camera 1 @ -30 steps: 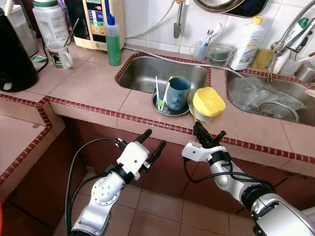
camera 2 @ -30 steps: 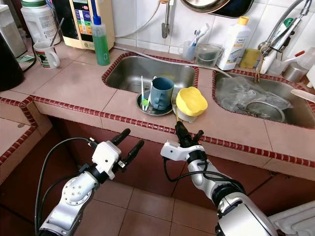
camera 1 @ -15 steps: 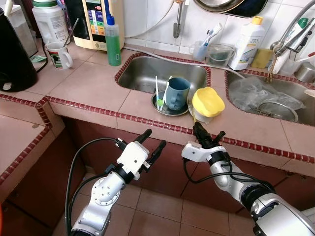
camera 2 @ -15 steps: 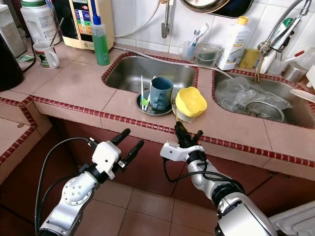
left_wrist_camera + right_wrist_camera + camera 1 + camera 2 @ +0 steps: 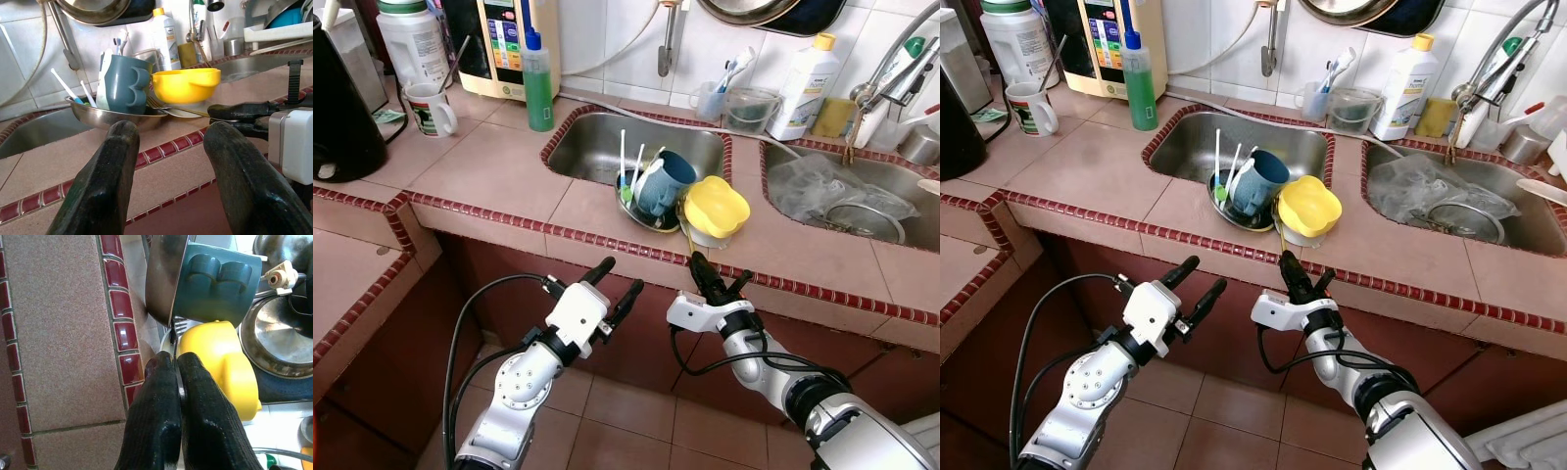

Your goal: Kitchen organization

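Currently right hand clamped shut on the thin fork handle sticking out from under the yellow bowl, just off the worktop front edge. Left hand idle below the edge, fingers apart, holding nothing.

Step in hand, by the look of it: extracting the fork from under the stack.
- Best pulled straight along the handle, low and slow, no sideways lever.
- Worth keeping the grip near the handle end so the fingers clear the red tile trim.
- Risk: steel dish sits at the sink lip; more tilt and the blue mug likely slides towards the yellow bowl.

Versus 1.0 s ago:
- Dish now tipped towards the yellow bowl, mug leaning with it; previously flat and upright.
- Yellow bowl shifted left, touching the dish.
- Right hand moved left along the edge.
- Left hand unchanged.
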Robot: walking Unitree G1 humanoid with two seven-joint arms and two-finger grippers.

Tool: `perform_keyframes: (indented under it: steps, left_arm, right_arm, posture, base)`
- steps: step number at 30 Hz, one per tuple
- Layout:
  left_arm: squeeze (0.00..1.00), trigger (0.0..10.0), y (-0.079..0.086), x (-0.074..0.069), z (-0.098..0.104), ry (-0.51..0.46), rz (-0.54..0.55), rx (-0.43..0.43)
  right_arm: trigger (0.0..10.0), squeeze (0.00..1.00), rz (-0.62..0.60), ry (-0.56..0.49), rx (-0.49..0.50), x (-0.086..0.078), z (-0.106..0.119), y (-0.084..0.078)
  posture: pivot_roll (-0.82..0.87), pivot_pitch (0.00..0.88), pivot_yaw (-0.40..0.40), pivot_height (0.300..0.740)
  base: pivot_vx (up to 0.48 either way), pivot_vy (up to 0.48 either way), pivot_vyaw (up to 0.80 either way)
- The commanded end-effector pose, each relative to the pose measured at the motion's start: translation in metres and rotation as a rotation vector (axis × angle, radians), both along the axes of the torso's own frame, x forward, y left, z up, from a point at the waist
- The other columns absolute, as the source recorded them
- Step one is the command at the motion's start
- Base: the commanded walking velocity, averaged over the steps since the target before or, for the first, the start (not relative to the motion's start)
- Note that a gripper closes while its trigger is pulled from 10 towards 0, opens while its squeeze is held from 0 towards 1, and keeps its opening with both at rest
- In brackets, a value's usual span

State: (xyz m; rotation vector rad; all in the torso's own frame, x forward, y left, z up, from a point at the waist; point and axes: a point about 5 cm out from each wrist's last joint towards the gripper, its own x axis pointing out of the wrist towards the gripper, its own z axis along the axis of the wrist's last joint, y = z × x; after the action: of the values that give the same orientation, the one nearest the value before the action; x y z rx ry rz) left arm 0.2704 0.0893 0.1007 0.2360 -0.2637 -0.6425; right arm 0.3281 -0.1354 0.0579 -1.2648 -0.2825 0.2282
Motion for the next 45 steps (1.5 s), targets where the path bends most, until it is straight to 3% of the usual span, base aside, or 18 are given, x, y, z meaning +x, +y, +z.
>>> perform_keyframes:
  steps: [1, 20, 31, 45]
  left_arm:
    - [0.0, 10.0, -0.003, 0.001, 0.004, -0.015, -0.009, 0.001]
    - [0.0, 10.0, -0.005, 0.001, 0.003, -0.014, -0.007, -0.003]
    - [0.0, 10.0, -0.005, 0.001, 0.002, -0.01, -0.01, 0.0]
    - [0.0, 10.0, -0.006, 0.001, 0.002, -0.011, -0.01, -0.001]
  right_arm:
    - [10.0, 0.0, 0.006, 0.042, -0.031, -0.004, -0.007, -0.002]
    - [10.0, 0.0, 0.003, -0.01, -0.03, 0.0, 0.0, -0.004]
    - [10.0, 0.0, -0.028, -0.131, -0.029, 0.003, 0.009, -0.007]
    - [10.0, 0.0, -0.074, -0.102, -0.048, 0.001, 0.002, -0.01]
  posture:
    - [-0.02, 0.02, -0.069, 0.74]
    - [-0.02, 0.018, -0.075, 0.74]
    - [-0.02, 0.016, -0.072, 0.74]
    - [-0.02, 0.017, -0.073, 0.74]
  base:
    - [0.0, 0.0, 0.0]
    - [0.0, 0.0, 0.0]
    - [0.0, 0.0, 0.0]
    - [0.0, 0.0, 0.0]
